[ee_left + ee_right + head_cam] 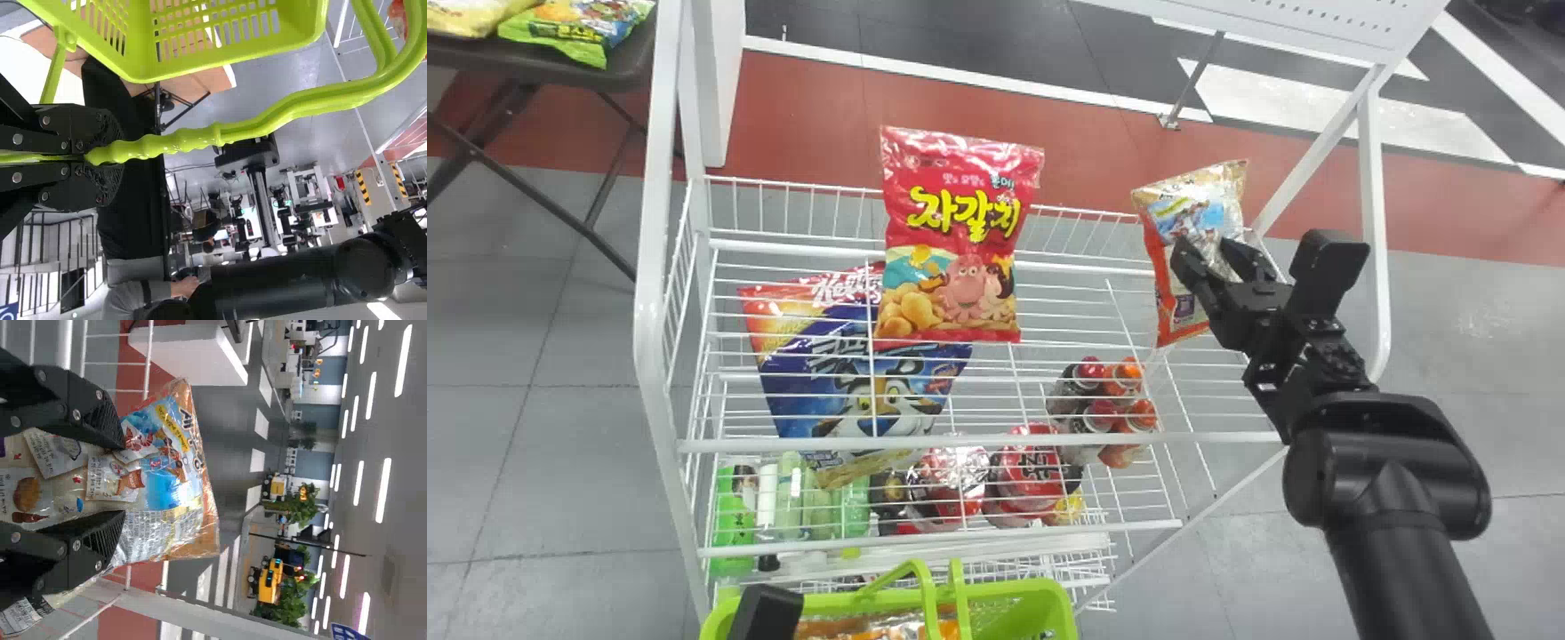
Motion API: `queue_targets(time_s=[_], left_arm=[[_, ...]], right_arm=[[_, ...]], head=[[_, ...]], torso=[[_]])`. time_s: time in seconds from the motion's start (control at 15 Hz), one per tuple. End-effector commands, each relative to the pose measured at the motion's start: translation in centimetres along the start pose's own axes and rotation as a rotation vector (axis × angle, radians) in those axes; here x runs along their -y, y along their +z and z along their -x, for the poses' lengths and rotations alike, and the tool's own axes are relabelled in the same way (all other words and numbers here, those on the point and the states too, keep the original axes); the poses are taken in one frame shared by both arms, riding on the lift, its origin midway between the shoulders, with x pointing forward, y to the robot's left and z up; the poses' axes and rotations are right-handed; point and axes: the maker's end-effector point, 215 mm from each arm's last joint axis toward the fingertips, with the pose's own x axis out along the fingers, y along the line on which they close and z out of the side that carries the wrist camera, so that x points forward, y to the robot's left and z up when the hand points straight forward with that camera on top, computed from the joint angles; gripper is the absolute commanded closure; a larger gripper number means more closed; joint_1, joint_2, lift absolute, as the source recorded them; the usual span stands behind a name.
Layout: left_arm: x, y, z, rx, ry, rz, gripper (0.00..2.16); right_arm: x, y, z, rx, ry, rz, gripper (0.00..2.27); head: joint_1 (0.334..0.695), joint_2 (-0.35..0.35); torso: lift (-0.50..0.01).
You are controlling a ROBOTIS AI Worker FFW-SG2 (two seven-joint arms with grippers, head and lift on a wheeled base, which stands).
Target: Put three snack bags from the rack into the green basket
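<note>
Orange bag [1214, 197] stands at the rack's [978, 439] right rear corner. Right end effector [1205, 246] is right at it, coming from the rack's right and near side, so right arm is clearly nearer. Its fingers are spread across the bag's face around mid-height; can't tell if they press on it.

Bag's long axis runs up, top leaning off slightly toward the rack's right. Fingers slant across that axis, so I'd close there, lift straight, then swing to the basket [1054, 594] at the rack's near side. Shallow bite could let the bag twist out.

Left end effector [110, 157] has its fingers clamped on the basket's handle [227, 133]. Red bag [960, 213] and blue bag [845, 373] sit left of the orange one on the rack.
</note>
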Motion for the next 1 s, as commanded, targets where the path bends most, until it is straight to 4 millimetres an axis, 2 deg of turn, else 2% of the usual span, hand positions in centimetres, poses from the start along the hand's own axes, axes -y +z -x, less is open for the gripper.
queue_targets(time_s=[0.0, 0.13, 0.27, 0.4, 0.6, 0.73, 0.93], left_arm=[[0.1, 0.1, -0.1, 0.003, -0.002, -0.001, 1.33], [0.1, 0.1, -0.1, 0.002, -0.001, -0.001, 1.34], [0.2, 0.0, -0.1, 0.001, -0.002, -0.002, 1.34], [0.1, -0.1, -0.2, -0.001, 0.001, -0.001, 1.34], [0.1, -0.1, -0.2, -0.002, 0.002, -0.001, 1.33], [0.1, 0.0, -0.1, 0.0, 0.004, -0.004, 1.34], [0.0, 0.1, -0.1, 0.003, 0.005, -0.005, 1.34]], right_arm=[[0.6, 1.0, 0.9, 0.034, -0.013, 0.004, 2.25], [1.2, 1.3, 1.5, 0.045, -0.02, -0.025, 2.25], [1.4, 2.1, 3.2, 0.067, -0.015, -0.041, 2.25], [0.4, 3.8, 5.7, 0.101, 0.021, -0.061, 2.25], [-2.5, 5.6, 10.1, 0.088, 0.118, -0.113, 2.25], [-5.4, 4.4, 13.2, -0.026, 0.205, -0.17, 2.25], [-10.0, -0.7, 18.6, -0.293, 0.327, -0.323, 2.25]], head=[[0.695, -0.35], [0.695, -0.35], [0.695, -0.35], [0.695, -0.35], [0.695, -0.35], [0.695, -0.35], [0.695, -0.35]], torso=[[0.0], [0.0], [0.0], [0.0], [0.0], [0.0], [0.0]])
